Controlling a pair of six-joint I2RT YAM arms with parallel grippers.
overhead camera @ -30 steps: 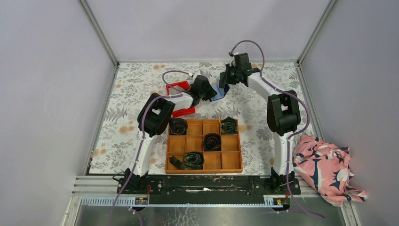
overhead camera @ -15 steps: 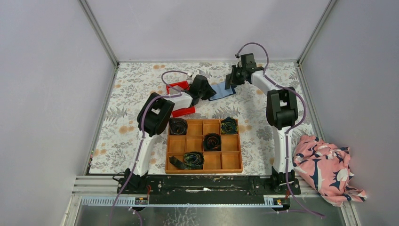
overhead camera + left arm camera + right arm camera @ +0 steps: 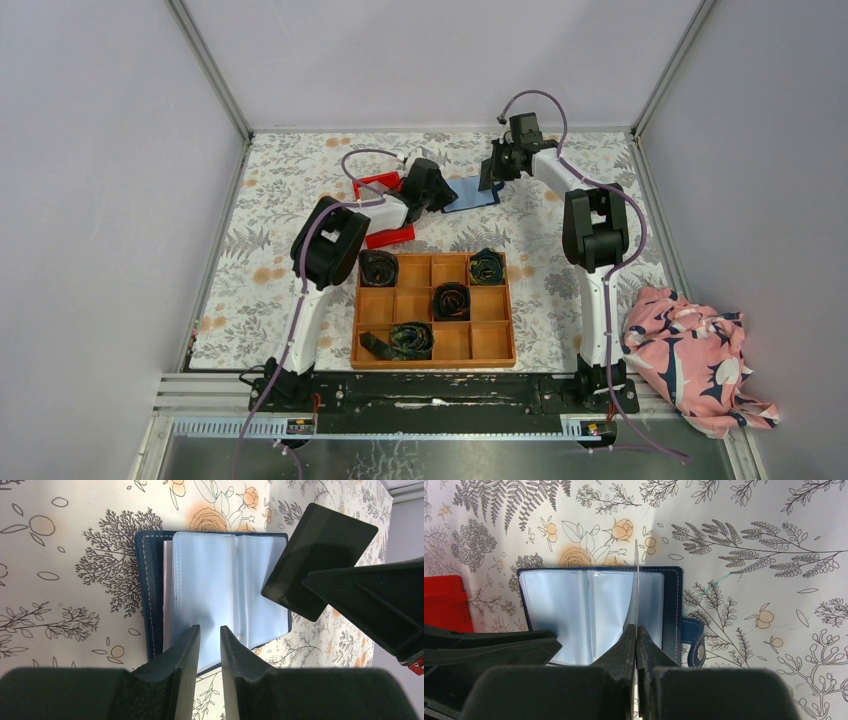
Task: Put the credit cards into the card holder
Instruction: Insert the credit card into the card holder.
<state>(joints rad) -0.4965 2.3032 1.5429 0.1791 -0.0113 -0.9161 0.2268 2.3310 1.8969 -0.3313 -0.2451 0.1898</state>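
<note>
The card holder (image 3: pixel 220 590) lies open on the flowered cloth, a navy wallet with pale clear pockets facing up (image 3: pixel 589 610); in the top view it shows blue (image 3: pixel 470 193). My right gripper (image 3: pixel 636 630) is shut on a credit card (image 3: pixel 637 580), seen edge-on as a thin pale line standing over the holder's right pockets. In the left wrist view the same card (image 3: pixel 320 555) looks dark and hangs tilted above the holder's right edge. My left gripper (image 3: pixel 210 630) hovers at the holder's near edge, its jaws a narrow gap apart with nothing between them. The snap tab (image 3: pixel 696 642) sticks out on the right.
A red plastic bin (image 3: pixel 378 186) stands just left of the left gripper (image 3: pixel 432 190). A wooden grid tray (image 3: pixel 490 340) with several dark rolled fabric bundles sits nearer the arm bases. A pink flowered cloth (image 3: pixel 700 350) lies off the table at the right.
The right gripper with its card has shifted slightly to the right and down, uncovering more of the holder in the top view. The left arm has stayed put.
</note>
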